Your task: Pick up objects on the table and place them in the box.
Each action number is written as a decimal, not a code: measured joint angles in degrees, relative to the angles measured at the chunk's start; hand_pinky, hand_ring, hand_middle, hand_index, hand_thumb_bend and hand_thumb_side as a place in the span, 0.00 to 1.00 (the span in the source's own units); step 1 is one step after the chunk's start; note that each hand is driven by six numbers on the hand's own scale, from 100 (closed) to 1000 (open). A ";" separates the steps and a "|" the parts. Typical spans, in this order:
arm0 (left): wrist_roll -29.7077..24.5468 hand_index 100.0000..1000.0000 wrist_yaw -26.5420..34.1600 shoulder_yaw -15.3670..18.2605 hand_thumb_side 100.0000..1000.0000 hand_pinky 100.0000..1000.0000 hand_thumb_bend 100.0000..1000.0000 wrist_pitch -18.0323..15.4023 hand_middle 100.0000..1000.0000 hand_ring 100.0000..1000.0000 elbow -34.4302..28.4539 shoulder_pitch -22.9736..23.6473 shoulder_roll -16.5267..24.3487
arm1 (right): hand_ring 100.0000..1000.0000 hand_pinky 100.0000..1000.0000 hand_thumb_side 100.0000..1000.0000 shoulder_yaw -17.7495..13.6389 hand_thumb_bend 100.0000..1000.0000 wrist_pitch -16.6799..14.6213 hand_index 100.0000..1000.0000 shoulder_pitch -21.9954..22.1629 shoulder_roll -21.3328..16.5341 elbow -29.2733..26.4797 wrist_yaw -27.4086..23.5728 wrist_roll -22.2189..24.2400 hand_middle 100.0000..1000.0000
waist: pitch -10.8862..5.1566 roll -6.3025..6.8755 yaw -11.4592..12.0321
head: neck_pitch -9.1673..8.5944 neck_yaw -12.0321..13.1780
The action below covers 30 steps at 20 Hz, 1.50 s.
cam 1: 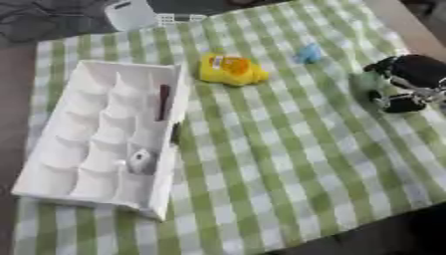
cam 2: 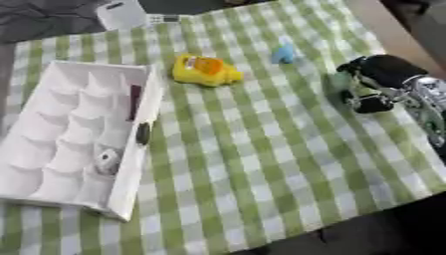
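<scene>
White box (cam 1: pixel 61 172) lay at the left of the table, long side running near to far, slightly askew. Moulded inside into rows of rounded pockets. Two things already in it: a thin dark reddish stick (cam 1: pixel 163 102) lying lengthwise in the right-hand row toward the far end, and a small grey-white rounded item (cam 1: pixel 141 161) in a nearer pocket of the same row. A small dark object (cam 2: pixel 143 133) sat against the outer right wall of the box; shape not made out.

On the green-and-white checked cloth (cam 1: pixel 287 164) that covered the table: a yellow toy with an orange patch (cam 1: pixel 229 69), just beyond the box's far right corner, apart from it. A small light blue piece (cam 1: pixel 308 53) farther right and beyond it, well apart from the box.

Right robot hand (cam 2: pixel 373 79) entered from the right edge, black with silver at the wrist, low over the cloth. Fingers curled around a pale green object (cam 2: pixel 341 79), which showed only partly at the hand's left side.

Left robot hand appeared in neither view.

A white object (cam 1: pixel 131 14) stood past the far edge of the cloth.
</scene>
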 measured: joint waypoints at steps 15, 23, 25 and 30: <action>0.00 0.84 0.09 0.00 0.95 0.74 0.05 0.00 0.93 0.61 0.00 0.00 0.00 | 0.18 0.35 0.02 -0.17 0.28 0.08 0.47 1.28 0.67 -2.26 0.98 -9.86 0.19 | 0.00 0.00 -0.76 | 0.00 0.10; 0.10 0.84 0.09 0.02 0.95 0.74 0.05 0.10 0.93 0.61 0.00 0.00 -0.01 | 0.15 0.29 0.00 -0.53 0.08 1.60 0.43 3.57 1.44 -15.30 -6.42 -10.19 0.16 | 0.00 0.00 -1.46 | 0.00 0.54; 0.12 0.84 0.09 0.03 0.95 0.74 0.05 0.12 0.93 0.61 0.00 0.01 -0.01 | 0.15 0.29 0.00 -0.52 0.06 2.48 0.43 3.88 1.65 -18.25 -9.79 -9.15 0.15 | -0.01 0.00 -1.47 | 0.00 0.56; 0.21 0.84 0.09 0.03 0.95 0.74 0.05 0.21 0.93 0.61 0.00 0.01 -0.01 | 0.15 0.29 0.00 -0.41 0.06 3.75 0.43 4.11 1.94 -23.56 -14.39 -6.35 0.15 | -0.03 -0.02 -1.46 | 0.01 0.56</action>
